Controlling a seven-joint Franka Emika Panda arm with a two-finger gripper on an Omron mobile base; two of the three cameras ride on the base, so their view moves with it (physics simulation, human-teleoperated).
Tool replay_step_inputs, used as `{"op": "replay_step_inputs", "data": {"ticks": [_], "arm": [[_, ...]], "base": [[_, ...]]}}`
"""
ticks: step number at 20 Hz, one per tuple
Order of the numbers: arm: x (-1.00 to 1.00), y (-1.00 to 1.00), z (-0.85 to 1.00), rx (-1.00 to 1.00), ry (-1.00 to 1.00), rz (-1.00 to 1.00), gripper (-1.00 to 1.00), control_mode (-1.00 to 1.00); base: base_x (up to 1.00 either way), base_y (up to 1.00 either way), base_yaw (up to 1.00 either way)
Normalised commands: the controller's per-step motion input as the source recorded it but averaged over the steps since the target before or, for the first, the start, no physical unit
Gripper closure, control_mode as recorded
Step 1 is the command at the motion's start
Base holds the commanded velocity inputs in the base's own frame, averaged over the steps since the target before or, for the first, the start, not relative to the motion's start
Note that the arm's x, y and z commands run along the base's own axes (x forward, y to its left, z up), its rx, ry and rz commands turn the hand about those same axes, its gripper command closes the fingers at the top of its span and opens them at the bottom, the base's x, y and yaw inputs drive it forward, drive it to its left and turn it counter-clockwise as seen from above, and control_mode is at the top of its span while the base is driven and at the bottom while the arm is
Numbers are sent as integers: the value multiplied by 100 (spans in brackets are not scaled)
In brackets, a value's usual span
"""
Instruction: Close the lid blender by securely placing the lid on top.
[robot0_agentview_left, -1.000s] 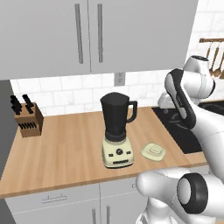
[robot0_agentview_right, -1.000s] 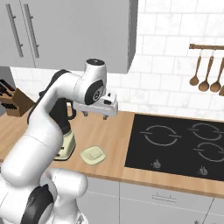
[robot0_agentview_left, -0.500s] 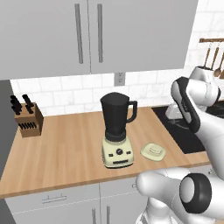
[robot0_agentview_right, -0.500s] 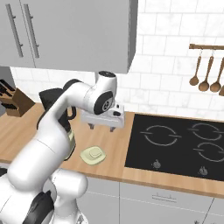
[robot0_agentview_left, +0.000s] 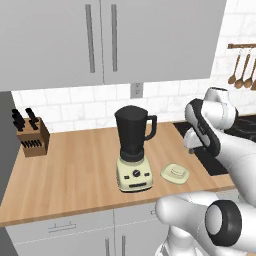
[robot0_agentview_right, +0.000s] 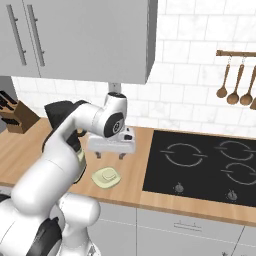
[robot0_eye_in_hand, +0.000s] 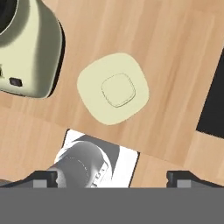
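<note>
Wooden counter (robot0_agentview_left: 75, 165) with a smooth grain carries the blender (robot0_agentview_left: 133, 150), its dark jar without cover on a cream base. At 3 o'clock of it, just beside, lies the lid (robot0_eye_in_hand: 113, 88), a pale rounded square with raised centre. Above it the fingers (robot0_eye_in_hand: 178, 176) stand wide apart, holding nothing.

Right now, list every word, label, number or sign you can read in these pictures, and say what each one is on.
None can be read.
The blender base carries a knob and small buttons, with no legible marking.
The lid is plain.
The stove shows burner rings and two front dials, without readable figures.
The knife block bears no label.
</note>
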Motion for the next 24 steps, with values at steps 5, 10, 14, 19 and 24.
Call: {"op": "replay_step_inputs", "data": {"ticks": [5, 10, 14, 19, 24], "arm": [[2, 40, -27, 0, 0, 25, -100, -100], [35, 26, -36, 0, 5, 19, -100, -100], [48, 10, -42, 0, 5, 19, -100, -100], [40, -5, -33, 0, 4, 13, -100, -100], [10, -9, -16, 0, 4, 7, -100, -100]], "base": [[0, 0, 0], [0, 0, 0], [0, 0, 0], [0, 0, 0], [0, 0, 0]]}}
